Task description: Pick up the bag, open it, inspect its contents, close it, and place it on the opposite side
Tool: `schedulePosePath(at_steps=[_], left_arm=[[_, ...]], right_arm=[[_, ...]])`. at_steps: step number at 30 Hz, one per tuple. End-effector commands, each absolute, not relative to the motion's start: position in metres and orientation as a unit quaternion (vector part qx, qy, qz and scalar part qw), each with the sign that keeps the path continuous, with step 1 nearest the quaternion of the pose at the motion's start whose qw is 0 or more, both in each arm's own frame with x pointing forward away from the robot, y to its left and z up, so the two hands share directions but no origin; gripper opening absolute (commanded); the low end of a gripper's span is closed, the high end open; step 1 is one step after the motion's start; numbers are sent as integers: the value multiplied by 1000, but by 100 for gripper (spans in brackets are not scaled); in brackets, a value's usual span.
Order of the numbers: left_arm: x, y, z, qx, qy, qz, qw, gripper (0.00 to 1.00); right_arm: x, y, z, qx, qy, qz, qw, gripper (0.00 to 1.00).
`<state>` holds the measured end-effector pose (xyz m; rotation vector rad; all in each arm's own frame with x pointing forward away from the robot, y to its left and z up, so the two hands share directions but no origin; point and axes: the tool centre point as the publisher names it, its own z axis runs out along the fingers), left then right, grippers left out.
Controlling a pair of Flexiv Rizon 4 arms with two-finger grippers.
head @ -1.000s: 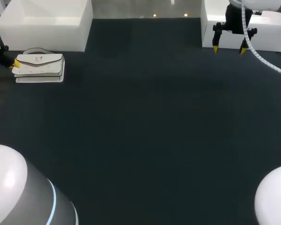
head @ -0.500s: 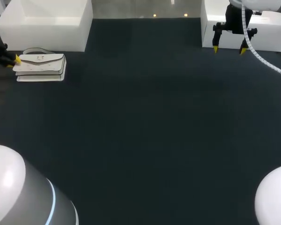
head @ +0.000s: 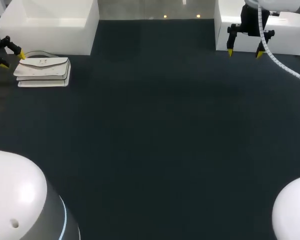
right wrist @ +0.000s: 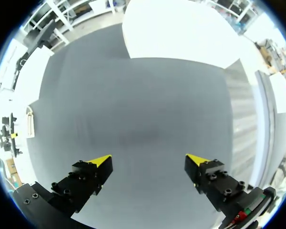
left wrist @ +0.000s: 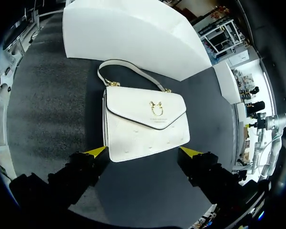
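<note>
Even overhead light, soft shadows, little glare.

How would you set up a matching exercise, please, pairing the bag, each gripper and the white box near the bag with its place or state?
Things:
1. bag
2. left gripper
3. right gripper
4. white box

Places or states:
A. open, at the far right of the table
B. lies flat at the far left, flap closed
C. stands just beyond the bag
D. open, with the bag just ahead of its fingers

Pairs: 1-B, 2-D, 3-A, 4-C
</note>
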<state>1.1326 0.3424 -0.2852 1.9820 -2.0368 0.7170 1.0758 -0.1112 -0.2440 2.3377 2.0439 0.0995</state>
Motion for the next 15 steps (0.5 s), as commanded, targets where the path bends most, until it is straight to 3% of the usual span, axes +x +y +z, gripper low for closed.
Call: schedulePosePath(at_steps=[1,15], left_arm=[[1115,324,-267,690,-695,200,32,100],[1091,289,-244,700,-697,151,-25,100]], right_arm=[[1077,-110,-243,753,657,30,17,100],[1077,-110,-243,753,657,30,17,100]])
